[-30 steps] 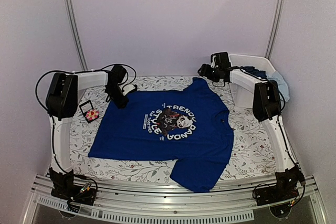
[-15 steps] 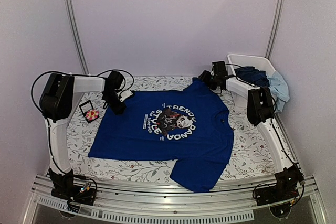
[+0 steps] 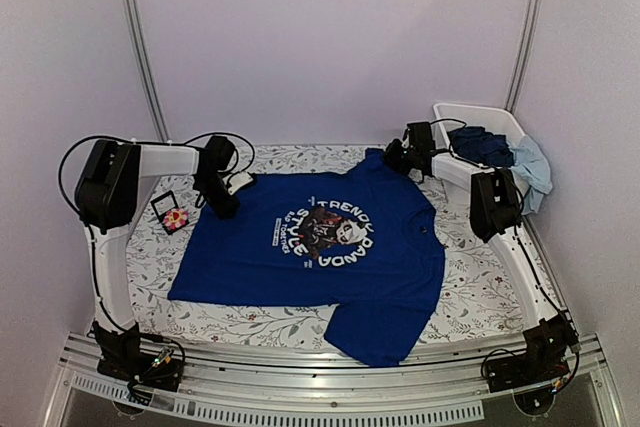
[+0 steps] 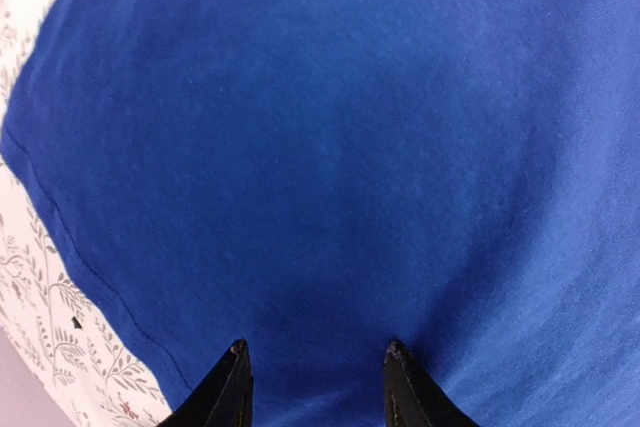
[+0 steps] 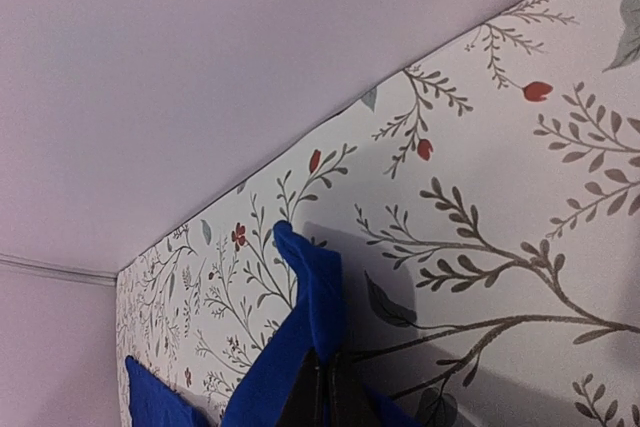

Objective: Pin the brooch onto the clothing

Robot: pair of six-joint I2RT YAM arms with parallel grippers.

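Blue cloth is now caught in your right claw (image 5: 325, 387). A second ago that arm was back by the white bin (image 3: 470, 112) with its fingers apart. It has since swung in to the T-shirt (image 3: 300, 257) and pressed shut on the far corner, which stands up in a small fold above the flowered table cover (image 5: 520, 197). I'd judge the shirt is being held or tugged flat, with no pinning begun.

Your left claw (image 4: 315, 357) has shifted slightly toward the front. Its fingers are half spread and hold nothing, the tips at or just over the shirt near its left edge.

You'll find the brooch (image 3: 177, 218) untouched in the little dark tray (image 3: 162, 204), just left of the shirt. I see nothing between it and the left claw. In the bin lie bunched clothes (image 3: 485, 144), well apart.
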